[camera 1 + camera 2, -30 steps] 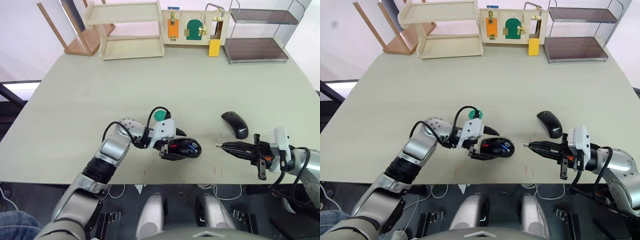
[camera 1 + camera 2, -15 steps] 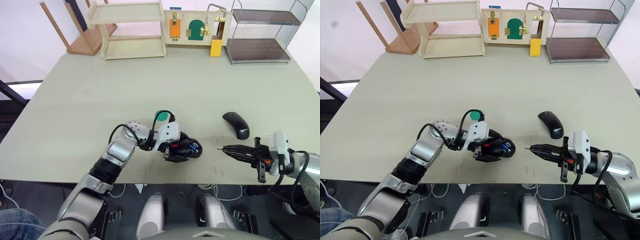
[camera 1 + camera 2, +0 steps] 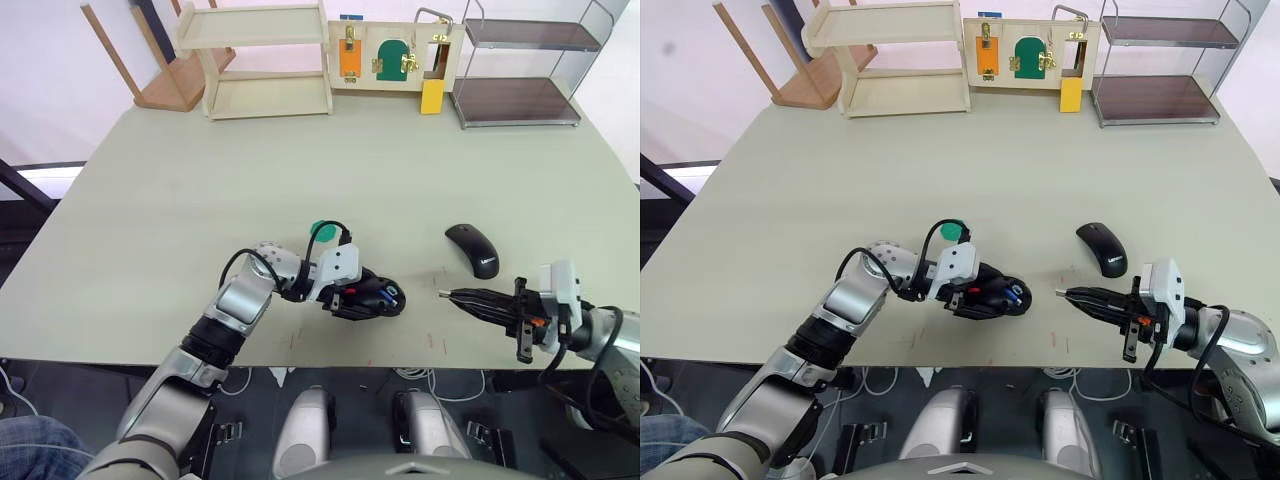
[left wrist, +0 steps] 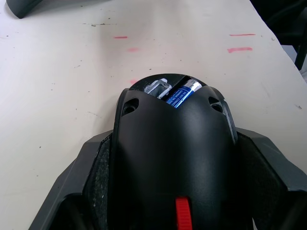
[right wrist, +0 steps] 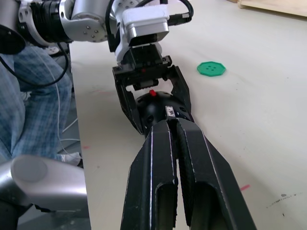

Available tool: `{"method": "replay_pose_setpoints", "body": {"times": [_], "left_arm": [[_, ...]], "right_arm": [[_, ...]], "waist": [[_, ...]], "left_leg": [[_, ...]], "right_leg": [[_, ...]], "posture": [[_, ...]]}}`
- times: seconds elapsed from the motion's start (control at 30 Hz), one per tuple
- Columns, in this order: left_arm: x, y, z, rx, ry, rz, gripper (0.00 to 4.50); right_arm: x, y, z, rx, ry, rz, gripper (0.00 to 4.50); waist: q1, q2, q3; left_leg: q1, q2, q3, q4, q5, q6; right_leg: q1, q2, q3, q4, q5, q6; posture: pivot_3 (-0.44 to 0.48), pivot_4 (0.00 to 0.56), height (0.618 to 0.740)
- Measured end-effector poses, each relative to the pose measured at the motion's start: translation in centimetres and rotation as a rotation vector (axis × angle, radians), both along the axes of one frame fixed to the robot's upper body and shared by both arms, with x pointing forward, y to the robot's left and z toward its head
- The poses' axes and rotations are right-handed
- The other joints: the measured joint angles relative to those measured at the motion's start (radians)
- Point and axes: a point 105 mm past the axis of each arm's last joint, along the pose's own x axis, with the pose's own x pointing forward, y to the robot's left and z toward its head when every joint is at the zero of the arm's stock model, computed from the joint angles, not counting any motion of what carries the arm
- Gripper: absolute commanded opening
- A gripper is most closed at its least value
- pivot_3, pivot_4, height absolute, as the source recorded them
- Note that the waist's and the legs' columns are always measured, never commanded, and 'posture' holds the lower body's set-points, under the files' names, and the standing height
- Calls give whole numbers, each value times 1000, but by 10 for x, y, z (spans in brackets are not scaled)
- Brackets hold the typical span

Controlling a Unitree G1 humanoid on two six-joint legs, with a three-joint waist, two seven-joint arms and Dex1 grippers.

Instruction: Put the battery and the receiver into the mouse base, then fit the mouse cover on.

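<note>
— Left wrist view first: what does the left gripper have?

— It grasps the mouse base. The 2 black fingers press on both sides of the black body, and a red part is seen on its top. At the far end the battery lies in its hollow, blue with a silver end, and just beside it a small grey metal piece sits in the next hollow — if this is the receiver, I cannot tell.

— And where is the base on the table?

— Near the front edge, close to the middle. A green disc lies on the table near it, behind the left wrist.

— What about the right gripper?

— It is to the right of the base, apart from it, pointing toward it. In the right wrist view its 2 fingers are pressed together with only a thin slit between, and they hold a small silver piece at their tips.

— And the mouse cover?

— It rests on the table behind the right gripper, well apart from the base, with pale lettering at its near end. Nothing touches it.
</note>
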Motion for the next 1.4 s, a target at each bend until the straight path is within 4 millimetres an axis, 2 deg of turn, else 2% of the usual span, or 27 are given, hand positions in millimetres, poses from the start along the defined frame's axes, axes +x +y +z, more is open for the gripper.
{"method": "replay_pose_setpoints", "body": {"times": [0.17, 0.37, 0.47, 0.57, 0.7, 0.97, 1.17, 1.4], "left_arm": [[0, -2, 0, -3, 6, 7, 2975], [2, -3, -1, -3, 8, 26, 2975], [2, -4, -1, -3, 4, 28, 2975], [3, -4, -2, 4, -3, 29, 2975], [4, -4, -1, 13, -12, 28, 2975], [6, -5, 0, 38, -4, 27, 2975], [8, -10, 0, 39, 7, 28, 2975], [11, -10, 1, 45, 3, 19, 2975]], "right_arm": [[-1, 7, 12, -39, 6, 37, 0], [6, 10, 13, -141, 51, 23, 0], [14, 22, 18, -162, 85, 0, 0], [29, 29, 22, -190, 155, -96, 0], [36, 37, 25, -191, 241, -138, 0], [44, 43, 23, -467, 379, -178, 0], [57, 51, 36, -614, 485, -161, 0], [74, 57, 25, -759, 563, -194, 0]], "waist": [[1, 0, 0], [1, 0, -1], [3, 0, -1], [3, 0, -1], [1, 0, -1], [1, 0, -1], [3, 1, -1], [1, 1, -1]], "left_leg": [[0, 0, 0, 1, 0, 0], [0, 0, -1, 2, 0, 0], [0, 0, -1, 4, 0, 0], [0, -1, -1, 6, 0, 0], [0, 0, -1, 7, 0, 0], [-1, -1, -1, 9, 0, 0], [-1, -1, -2, 10, 0, 0], [-1, -1, -2, 10, 0, 0]], "right_leg": [[0, 0, 0, 0, 0, 0], [1, 0, 0, 1, -1, -2], [1, 0, -1, 3, -2, -3], [1, -1, 0, 6, -2, -4], [1, -1, 0, 7, -2, -4], [-1, -2, 1, 10, -2, -4], [-1, -3, 0, 10, -2, -4], [-2, -4, 0, 11, -2, -4]], "posture": [[0, 150, 740], [0, 150, 740], [0, 150, 740], [0, 150, 740], [0, 150, 740], [0, 150, 740], [0, 150, 740], [0, 150, 740]]}}
